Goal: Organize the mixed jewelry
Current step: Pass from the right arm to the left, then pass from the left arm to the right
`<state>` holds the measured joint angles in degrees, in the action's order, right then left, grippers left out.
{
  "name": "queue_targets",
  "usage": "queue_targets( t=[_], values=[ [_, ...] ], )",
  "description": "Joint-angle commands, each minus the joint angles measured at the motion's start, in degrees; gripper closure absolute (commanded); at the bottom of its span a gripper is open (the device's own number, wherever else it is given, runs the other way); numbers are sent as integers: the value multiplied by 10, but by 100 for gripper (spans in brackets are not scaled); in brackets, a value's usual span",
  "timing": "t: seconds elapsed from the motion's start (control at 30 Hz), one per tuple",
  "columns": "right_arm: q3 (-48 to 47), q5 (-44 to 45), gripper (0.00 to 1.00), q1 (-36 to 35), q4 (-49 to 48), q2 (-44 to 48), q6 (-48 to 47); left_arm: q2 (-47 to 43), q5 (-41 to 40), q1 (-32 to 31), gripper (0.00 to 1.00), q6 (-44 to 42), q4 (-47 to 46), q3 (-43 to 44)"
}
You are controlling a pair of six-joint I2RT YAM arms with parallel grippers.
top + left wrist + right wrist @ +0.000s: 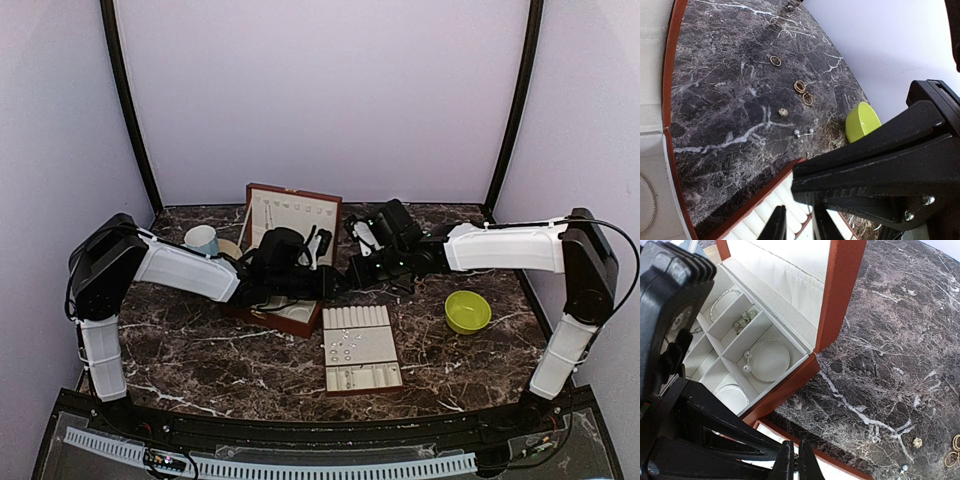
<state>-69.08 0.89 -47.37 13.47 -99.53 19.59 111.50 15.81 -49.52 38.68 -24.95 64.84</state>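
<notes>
The left gripper (799, 216) hangs over the ring tray (755, 220) with its jaws a narrow gap apart; whether any tiny piece sits between them I cannot tell. The right gripper (796, 459) has its fingers pressed together and hovers by the front corner of the open jewelry box (785, 386), just above the tray's rim. Both grippers meet near the middle of the table (200, 350). Past the left fingers, part of the mixed jewelry (800, 86) lies loose on the dark marble beyond the tray. It is three small rings, a tiny knot-like stud (783, 112) and a pair of pin studs (803, 132), all near the green bowl (860, 122), which sits toward the table's right edge. Inside the box, a beaded bracelet (769, 360) with a pearl end lies in one cream compartment. A thin hoop (725, 299) lies in a farther one, and small silvery pieces (745, 317) sit in the compartment between. More tiny pieces (350, 348) dot the tray's middle section. A mug (202, 238) stands toward the rear left corner.
</notes>
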Motion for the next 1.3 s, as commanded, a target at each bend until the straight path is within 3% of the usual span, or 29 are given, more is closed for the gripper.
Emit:
queue_targets(
  t=[0.0, 0.23, 0.33, 0.57, 0.8, 1.0, 1.27],
  values=[
    [1, -6, 99, -8, -18, 16, -1, -2, -3, -4, 81, -5, 2, 19],
    [5, -6, 99, -11, -19, 16, -3, -1, 1, -3, 100, -5, -3, 22],
    [7, 2, 99, -11, -21, 20, 6, -2, 3, -3, 100, -6, -5, 20],
    [15, 35, 72, -7, -25, 44, 29, -12, 11, -3, 100, -17, -27, 2],
    [46, 34, 56, 12, -47, 96, 47, -36, 12, -4, 100, -39, -42, -28],
    [124, -78, 49, 54, -129, 172, 77, -78, 33, -3, 100, -71, -67, -59],
    [221, -290, 33, 76, -342, 242, 114, -157, 127, -3, 100, -102, -185, -123]
  ],
)
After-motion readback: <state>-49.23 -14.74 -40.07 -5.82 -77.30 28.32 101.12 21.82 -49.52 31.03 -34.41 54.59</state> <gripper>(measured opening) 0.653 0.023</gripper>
